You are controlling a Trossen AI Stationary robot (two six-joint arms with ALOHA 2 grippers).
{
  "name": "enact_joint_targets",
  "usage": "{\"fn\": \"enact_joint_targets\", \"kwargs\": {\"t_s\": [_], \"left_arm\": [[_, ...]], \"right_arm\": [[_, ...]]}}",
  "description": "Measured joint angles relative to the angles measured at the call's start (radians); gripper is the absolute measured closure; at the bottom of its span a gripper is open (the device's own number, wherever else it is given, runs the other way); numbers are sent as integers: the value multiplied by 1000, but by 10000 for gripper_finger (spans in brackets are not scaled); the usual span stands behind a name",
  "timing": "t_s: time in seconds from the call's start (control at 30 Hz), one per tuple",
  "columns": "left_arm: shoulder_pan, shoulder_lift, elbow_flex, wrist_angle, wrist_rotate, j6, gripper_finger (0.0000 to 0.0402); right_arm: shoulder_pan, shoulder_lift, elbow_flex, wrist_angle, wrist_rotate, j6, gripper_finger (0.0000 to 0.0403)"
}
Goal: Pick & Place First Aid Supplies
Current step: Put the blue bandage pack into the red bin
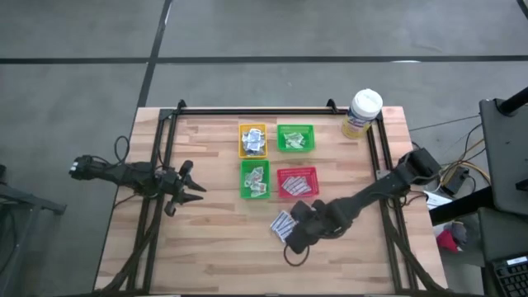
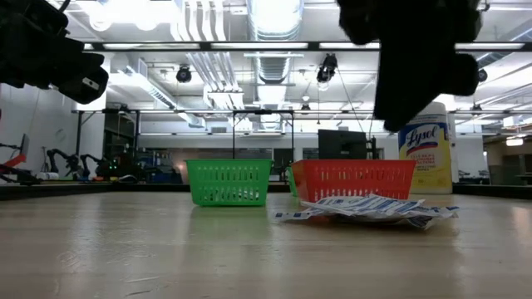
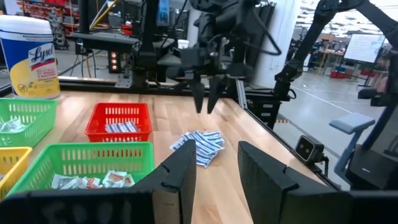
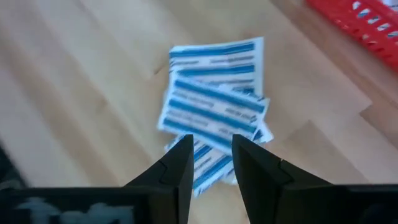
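Blue-striped packets (image 4: 214, 109) under the right hand (image 4: 211, 163), fingers parted, empty; left hand's (image 3: 214, 165) likewise.

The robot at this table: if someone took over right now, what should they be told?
Right gripper: open, empty, hovering just above the loose blue-and-white packets on the bare wood.
Left gripper: open, empty, waiting at the table's left.
Done: packets already lie in the yellow tray, both green trays and the red tray.
Left: pick up that loose pile, probably for the red tray, which holds similar packets.
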Motion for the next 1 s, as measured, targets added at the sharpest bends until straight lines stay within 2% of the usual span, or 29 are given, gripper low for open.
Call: {"fn": "enact_joint_targets", "kwargs": {"t_s": [0.2, 0.37, 0.73, 1.0], "left_arm": [[0, 0, 0, -1, 0, 0, 287], [0, 0, 0, -1, 1, 0, 287], [0, 0, 0, 1, 12, -6, 287], [0, 0, 0, 4, 16, -11, 287]], "right_arm": [[-36, 41, -1, 5, -5, 24, 279], [-77, 69, -1, 2, -87, 28, 271], [-147, 95, -6, 4, -137, 55, 277], [-154, 95, -21, 3, -155, 57, 267]]}}
